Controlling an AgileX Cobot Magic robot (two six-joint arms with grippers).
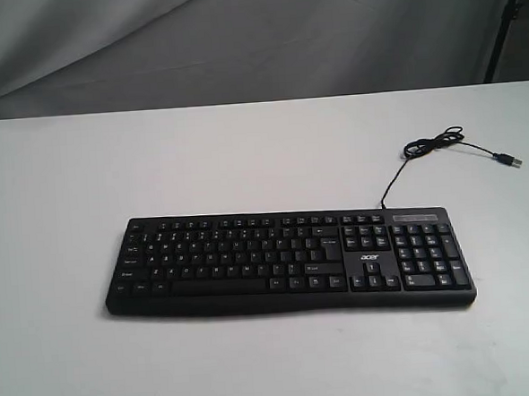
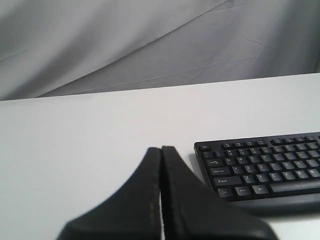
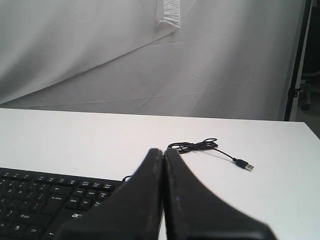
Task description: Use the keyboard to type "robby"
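The black keyboard with white-lettered keys and an "acer" logo lies flat on the white table, number pad to the right. Its thin USB cable coils behind the right end, plug lying loose. Neither arm shows in the exterior view. In the left wrist view my left gripper is shut and empty, off the keyboard's Esc-side end over bare table. In the right wrist view my right gripper is shut and empty, near the keyboard's number-pad end, with the cable beyond it.
A grey cloth backdrop hangs behind the table's far edge. A black stand leg rises at the far right, off the table. The USB plug rests near the table's right side.
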